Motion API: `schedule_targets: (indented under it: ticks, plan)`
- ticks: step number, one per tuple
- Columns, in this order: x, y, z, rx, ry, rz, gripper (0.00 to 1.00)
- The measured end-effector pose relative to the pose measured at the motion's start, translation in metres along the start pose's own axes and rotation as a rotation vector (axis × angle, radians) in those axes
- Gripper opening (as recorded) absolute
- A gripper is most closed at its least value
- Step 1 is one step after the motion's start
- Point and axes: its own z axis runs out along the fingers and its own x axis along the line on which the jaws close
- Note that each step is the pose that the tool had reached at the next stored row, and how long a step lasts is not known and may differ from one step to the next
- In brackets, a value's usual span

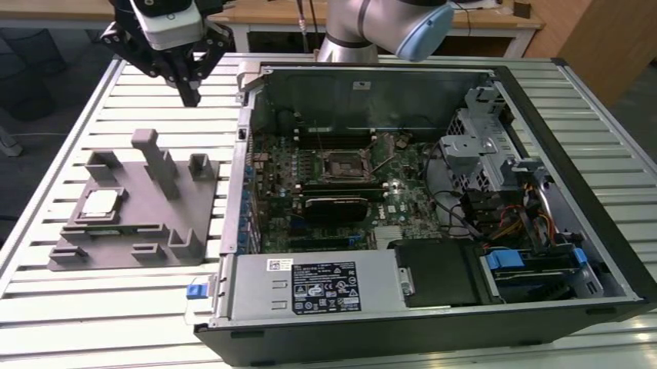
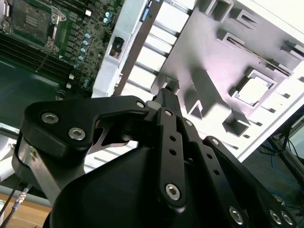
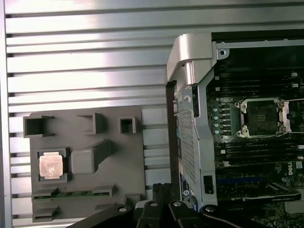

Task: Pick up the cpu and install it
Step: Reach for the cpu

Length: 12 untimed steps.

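gripper (image 1: 190, 98) hovering over the surface (image 1: 103, 307) past the grey tray (image 1: 144, 214), fingers (image 1: 191, 86) pinched together, carrying nothing. cpu (image 1: 100, 203) sitting flat in its tray pocket, walls keeping it located for pickup. motherboard socket (image 1: 342, 164) looking unpopulated.

A single robot arm (image 1: 359, 27) reaches toward the exterior view's left. Its black gripper (image 1: 191, 101) hangs pointing straight down, raised in the air, the two fingers (image 1: 189, 81) pressed together at their tips, holding nothing.
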Motion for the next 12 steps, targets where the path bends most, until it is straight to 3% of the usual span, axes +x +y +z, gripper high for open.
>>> schedule_targets:
  ticks: [12]
  plan:
    - [0.0128,-0.001,0.0011,0.0,0.0006,0.0,0.11]
